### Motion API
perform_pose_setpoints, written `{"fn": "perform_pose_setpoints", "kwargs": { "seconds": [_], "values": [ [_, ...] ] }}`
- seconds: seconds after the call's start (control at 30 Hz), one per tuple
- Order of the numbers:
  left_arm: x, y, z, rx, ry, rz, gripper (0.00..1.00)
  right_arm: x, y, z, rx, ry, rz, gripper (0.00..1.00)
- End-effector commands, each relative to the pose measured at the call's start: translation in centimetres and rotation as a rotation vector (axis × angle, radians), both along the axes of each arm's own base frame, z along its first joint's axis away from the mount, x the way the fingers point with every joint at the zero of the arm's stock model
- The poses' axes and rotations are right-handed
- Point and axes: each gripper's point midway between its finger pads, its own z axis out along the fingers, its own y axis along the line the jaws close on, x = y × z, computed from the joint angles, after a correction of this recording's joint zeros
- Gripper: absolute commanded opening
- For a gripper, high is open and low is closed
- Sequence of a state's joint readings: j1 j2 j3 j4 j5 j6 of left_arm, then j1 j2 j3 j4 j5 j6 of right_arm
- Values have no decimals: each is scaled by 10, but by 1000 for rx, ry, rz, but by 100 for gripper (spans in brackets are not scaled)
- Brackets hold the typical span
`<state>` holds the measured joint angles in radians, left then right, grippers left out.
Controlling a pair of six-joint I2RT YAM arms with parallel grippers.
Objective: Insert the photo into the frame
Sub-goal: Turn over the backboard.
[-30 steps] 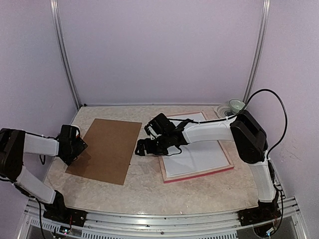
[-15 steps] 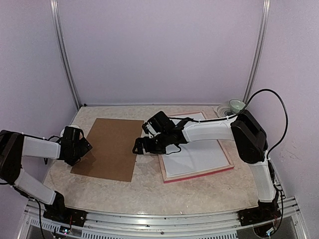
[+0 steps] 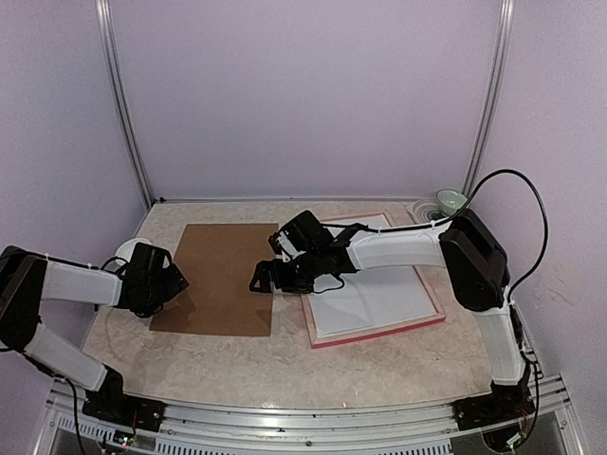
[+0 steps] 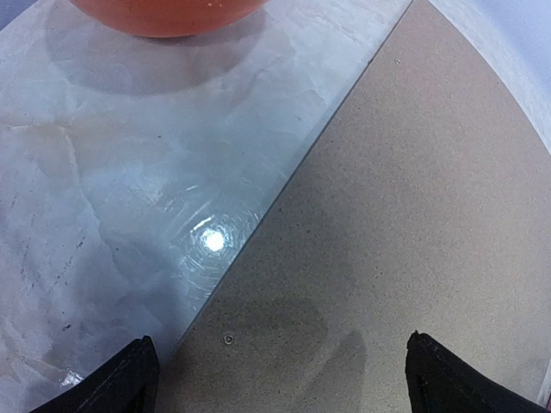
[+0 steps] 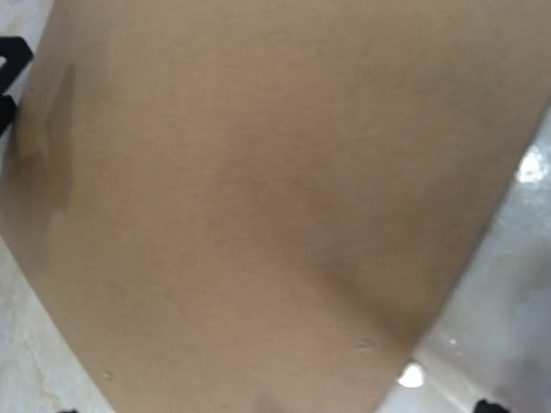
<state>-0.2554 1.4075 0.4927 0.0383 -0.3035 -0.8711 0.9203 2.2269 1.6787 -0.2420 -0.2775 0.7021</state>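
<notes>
On the table [image 3: 285,365], top view: the frame [image 3: 379,333] lies right of the backing board [image 3: 223,275], with a white sheet [image 3: 379,294] inside it. The left gripper [image 3: 176,284] is at the board's left edge, the right gripper [image 3: 258,279] over its right edge.
Left wrist: jaws spread wide, empty, above the board; an orange bowl [image 4: 164,13] beyond.
Right wrist: the board fills the view, jaws released.

Top view: even, soft overhead light with a lavender cast; faint shadows on the desk [image 3: 285,360]. Left wrist: sharp, with a round glare spot on the desk toward 8 o'clock of centre. Right wrist: whole frame soft, brown board [image 5: 258,198] out of focus, glare specks at 3 and 5 o'clock.
</notes>
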Motion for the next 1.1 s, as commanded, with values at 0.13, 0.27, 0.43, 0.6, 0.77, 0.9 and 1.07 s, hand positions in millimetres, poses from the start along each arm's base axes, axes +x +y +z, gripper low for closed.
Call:
{"fn": "perform_pose_setpoints", "kwargs": {
  "seconds": [0.13, 0.27, 0.43, 0.6, 0.77, 0.9, 1.07],
  "values": [
    [-15, -14, -9, -16, 19, -16, 99, 16, 2, -6, 2, 28, -55, 99],
    [-15, -13, -4, -8, 7, -14, 98, 21, 4, -22, -27, 58, -78, 99],
    [-15, -13, 2, -3, -11, -15, 98, 28, 8, -37, -37, 84, -119, 99],
    [-18, -14, 5, -9, -28, -30, 98, 35, -2, -40, -66, 67, -191, 99],
    [-19, -19, 4, -25, -43, -55, 94, 36, -1, -43, -54, 93, -216, 99],
    [-23, -22, -3, -35, -37, -73, 89, 35, 2, -43, -29, 121, -225, 99],
    [-25, -27, -12, -43, -19, -100, 87, 35, 4, -38, -6, 130, -237, 99]
  ]
}}
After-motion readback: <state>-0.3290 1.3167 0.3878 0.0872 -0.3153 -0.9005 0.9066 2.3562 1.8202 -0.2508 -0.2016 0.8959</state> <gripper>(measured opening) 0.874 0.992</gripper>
